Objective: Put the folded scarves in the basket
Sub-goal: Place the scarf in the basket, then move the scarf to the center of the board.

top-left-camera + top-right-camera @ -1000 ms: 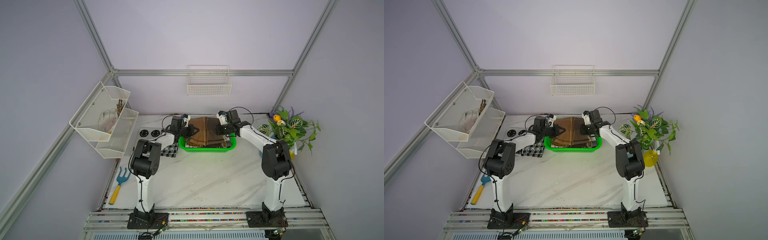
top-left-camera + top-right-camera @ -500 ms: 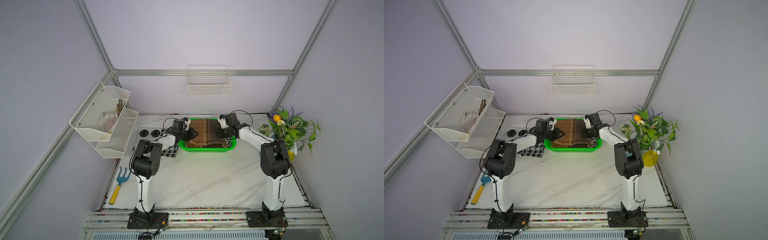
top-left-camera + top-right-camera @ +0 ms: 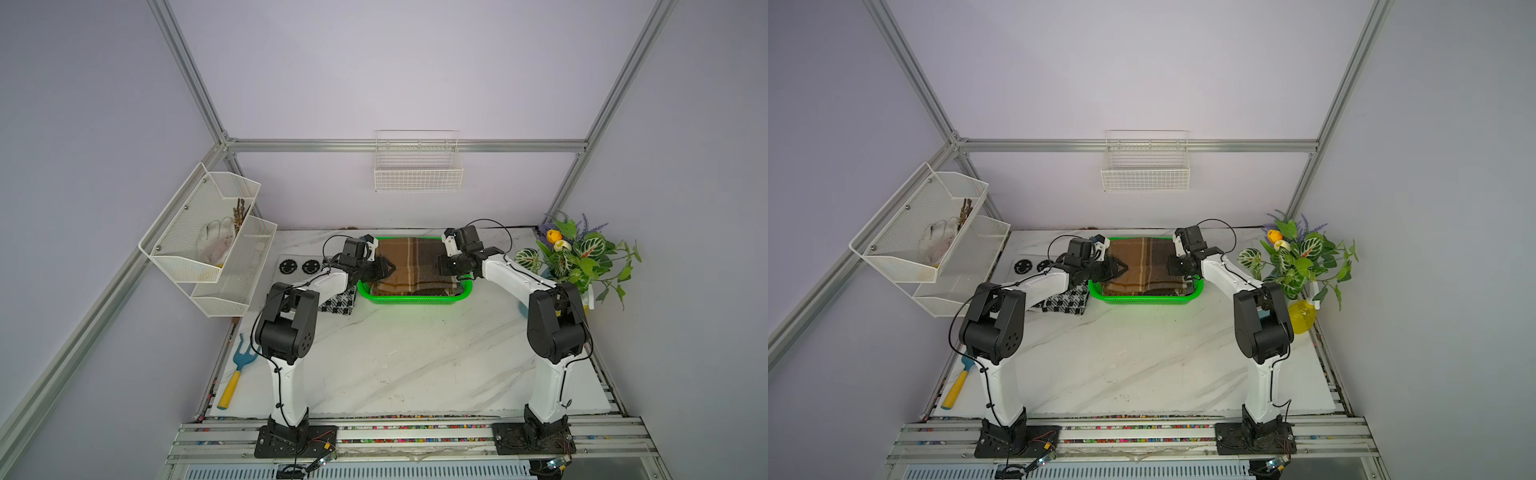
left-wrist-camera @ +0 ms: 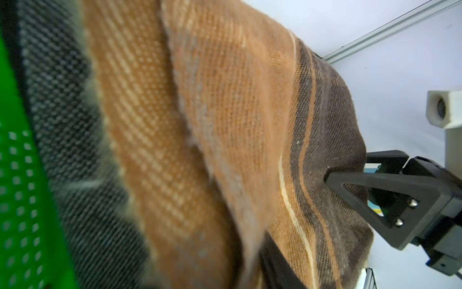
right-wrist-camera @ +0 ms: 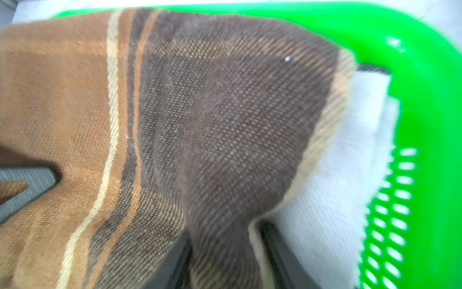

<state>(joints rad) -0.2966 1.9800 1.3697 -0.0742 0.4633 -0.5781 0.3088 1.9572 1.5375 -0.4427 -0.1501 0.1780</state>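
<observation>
Folded brown scarf [image 3: 409,266] lies in the green basket [image 3: 415,300] — left gripper [image 3: 386,267] and right gripper [image 3: 440,264] at opposite ends, touching cloth; whether either grips it, cannot tell.

Basket [image 3: 415,300] floor hidden under scarf [image 3: 409,259]. Left wrist view: nearest scarf folds blurred, left gripper [image 3: 385,266] tips hidden by fabric. Right wrist view: right gripper [image 3: 440,264] fingers [image 5: 170,270] cut by frame edge, scarf fold between them, grip unclear. White cloth [image 5: 337,200] mostly covered. Mesh rack [image 3: 178,237] contents too small to ID.
</observation>
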